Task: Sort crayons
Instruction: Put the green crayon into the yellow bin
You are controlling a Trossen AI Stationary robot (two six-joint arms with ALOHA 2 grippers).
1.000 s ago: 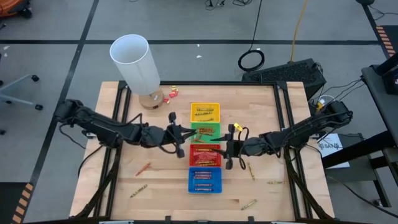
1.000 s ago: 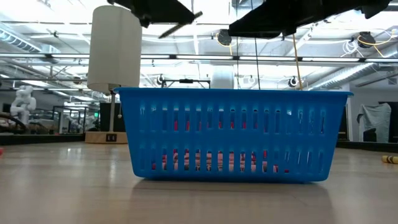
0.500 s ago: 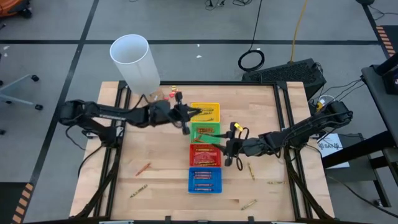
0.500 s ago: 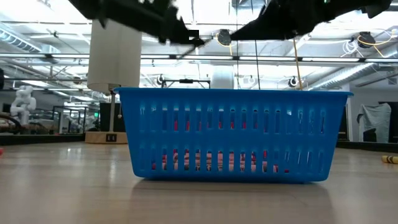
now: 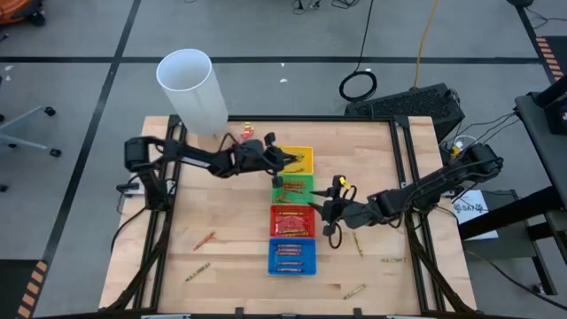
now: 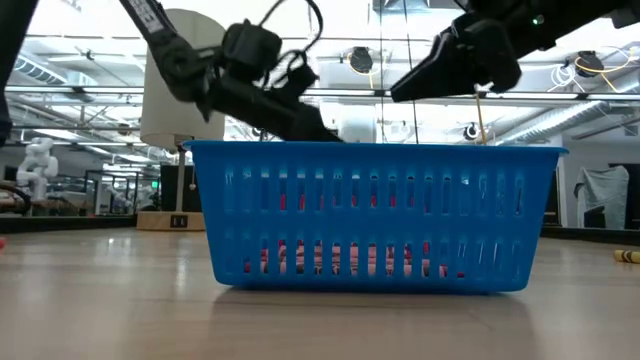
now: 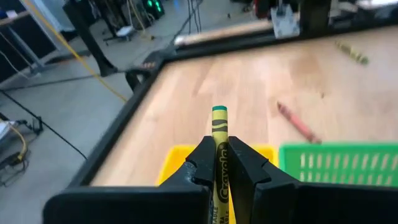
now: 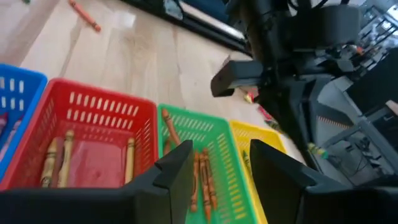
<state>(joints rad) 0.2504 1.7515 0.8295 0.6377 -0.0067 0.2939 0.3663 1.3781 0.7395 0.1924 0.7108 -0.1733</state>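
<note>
Four small trays stand in a row at the table's middle: yellow (image 5: 301,151) farthest, then green (image 5: 293,188), red (image 5: 291,221) and blue (image 5: 291,257) nearest, each with crayons in it. My left gripper (image 5: 282,159) hangs over the yellow tray, shut on a yellow-green crayon (image 7: 219,121) with a teal tip. My right gripper (image 5: 330,221) is open and empty, right of the red tray and above the table. Its wrist view (image 8: 217,168) looks over the red and green trays. In the low view the blue tray (image 6: 375,215) hides the others. My left gripper pinches the crayon's labelled shaft (image 7: 219,142) between its two fingers. The crayon lies along the fingers, and its teal-tipped end (image 7: 219,112) sticks out past the fingertips. The fingers come from the table's left, slanting down. The crayon is lifted clear above the yellow tray.
A tall white cylinder (image 5: 193,93) stands at the far left, with small red and yellow bits by its base. Loose crayons lie on the wood at the near left (image 5: 205,239) (image 5: 197,271) and the near right (image 5: 358,243) (image 5: 393,260) (image 5: 356,290).
My left gripper has gone toward the table's far edge and to the right with the crayon, from beside the green and red trays to over the yellow tray. It has tipped so that its fingers slant down. My right gripper has shifted a little toward the far edge.
</note>
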